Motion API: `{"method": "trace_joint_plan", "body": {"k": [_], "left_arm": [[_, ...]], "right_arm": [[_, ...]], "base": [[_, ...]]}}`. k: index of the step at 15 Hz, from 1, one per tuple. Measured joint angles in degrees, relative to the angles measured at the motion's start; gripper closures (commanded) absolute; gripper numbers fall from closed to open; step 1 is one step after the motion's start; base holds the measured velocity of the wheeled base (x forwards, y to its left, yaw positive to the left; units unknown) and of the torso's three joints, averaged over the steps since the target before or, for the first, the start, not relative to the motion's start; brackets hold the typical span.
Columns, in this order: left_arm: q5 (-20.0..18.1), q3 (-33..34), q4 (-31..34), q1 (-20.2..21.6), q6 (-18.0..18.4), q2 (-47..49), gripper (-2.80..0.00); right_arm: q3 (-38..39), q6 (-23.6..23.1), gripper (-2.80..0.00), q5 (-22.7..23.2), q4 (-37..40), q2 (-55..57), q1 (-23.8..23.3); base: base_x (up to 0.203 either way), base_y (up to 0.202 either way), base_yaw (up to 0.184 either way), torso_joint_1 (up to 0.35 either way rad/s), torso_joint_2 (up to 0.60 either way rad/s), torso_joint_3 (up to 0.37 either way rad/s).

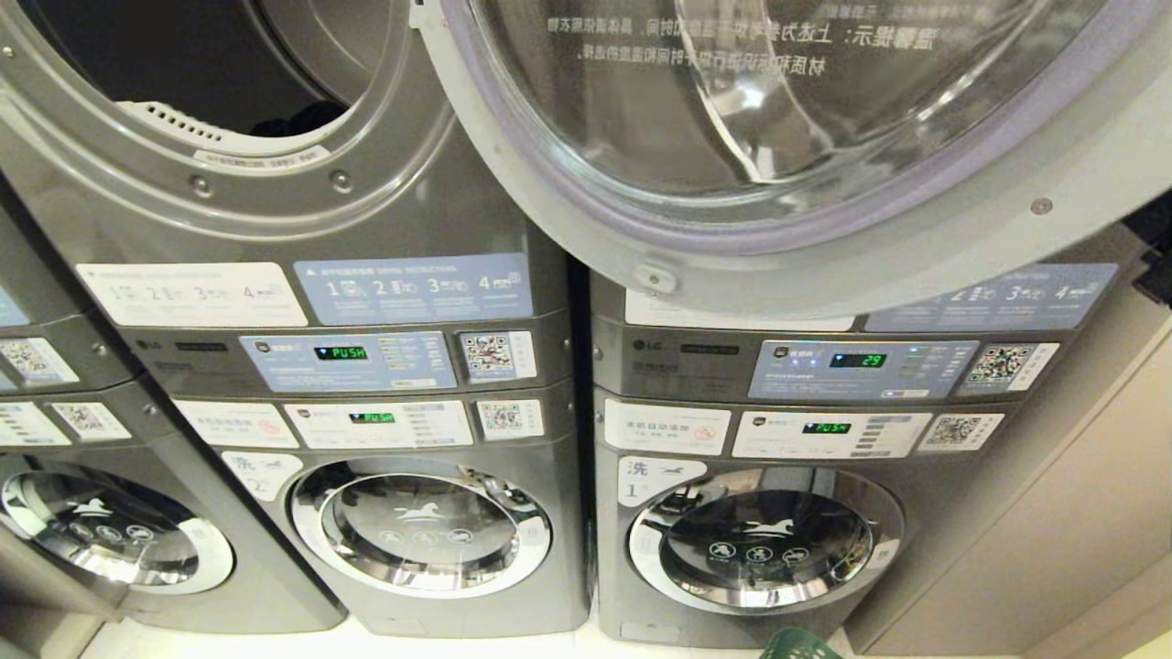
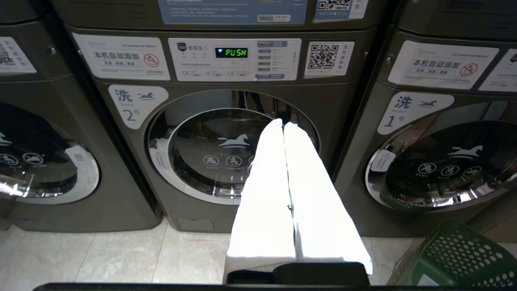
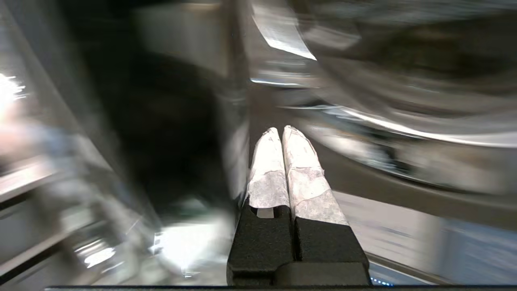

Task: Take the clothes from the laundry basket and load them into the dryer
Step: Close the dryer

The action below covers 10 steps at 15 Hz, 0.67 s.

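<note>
The dryer (image 1: 275,210) sits at the top of the grey stack numbered 2, and in the head view its round opening is uncovered, with a dark drum behind the metal ring and a small dark shape, too dim to name, just inside the lower lip. Its large glass door (image 1: 778,128), rimmed in pale metal and printed with white Chinese text seen in reverse, hangs swung out to the right, covering the upper part of the neighbouring stack numbered 1. Below the dryer are lit control panels reading PUSH and a smaller round door with a white horse logo (image 1: 421,526). The laundry basket (image 2: 456,258), dark green with rows of round holes, stands on the tiled floor in front of stack 1; only its rim (image 1: 798,645) shows at the bottom edge of the head view, and what it holds cannot be seen. Only a black part of the right arm appears in the head view, at the right edge. The left gripper (image 2: 283,123) points level at the lower door of stack 2, its white fingers pressed together and empty. The right gripper (image 3: 281,130) is seen against blurred grey metal and a curved shiny rim, fingers together, nothing between them.
</note>
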Motion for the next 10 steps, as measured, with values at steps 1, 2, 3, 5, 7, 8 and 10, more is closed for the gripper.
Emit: {"method": "trace_joint_plan", "body": {"k": [1,2,3,5,7,8,10], "left_arm": [[0.0,0.0,0.0,0.0,0.0,0.0,0.0],[0.0,0.0,0.0,-0.1,0.0,0.0,0.0],[0.0,0.0,0.0,-0.1,0.0,0.0,0.0],[0.0,0.0,0.0,-0.1,0.0,0.0,0.0],[0.0,0.0,0.0,-0.1,0.0,0.0,0.0],[0.0,0.0,0.0,0.0,0.1,0.0,0.0],[0.0,0.0,0.0,-0.1,0.1,0.0,0.0]], "right_arm": [[0.5,0.1,0.0,1.0,1.3,-2.4,3.3],[0.8,0.0,0.0,1.4,4.0,-5.6,6.8],[0.7,-0.1,0.0,1.7,8.2,-9.4,10.0],[-0.1,-0.6,0.0,2.4,20.6,-18.2,15.2],[-0.5,-0.8,0.0,2.9,34.0,-26.5,18.0],[0.5,-1.0,0.0,2.9,39.8,-29.8,18.8],[2.3,-1.5,0.0,2.6,45.2,-33.5,19.5]], "base": [[0.0,0.0,0.0,0.0,0.0,0.0],[0.0,0.0,0.0,0.0,0.0,0.0],[0.0,0.0,0.0,0.0,0.0,0.0],[0.0,0.0,0.0,0.0,0.0,0.0],[0.0,0.0,0.0,0.0,0.0,0.0],[0.0,0.0,0.0,0.0,0.0,0.0],[0.0,0.0,0.0,0.0,0.0,0.0]]}}
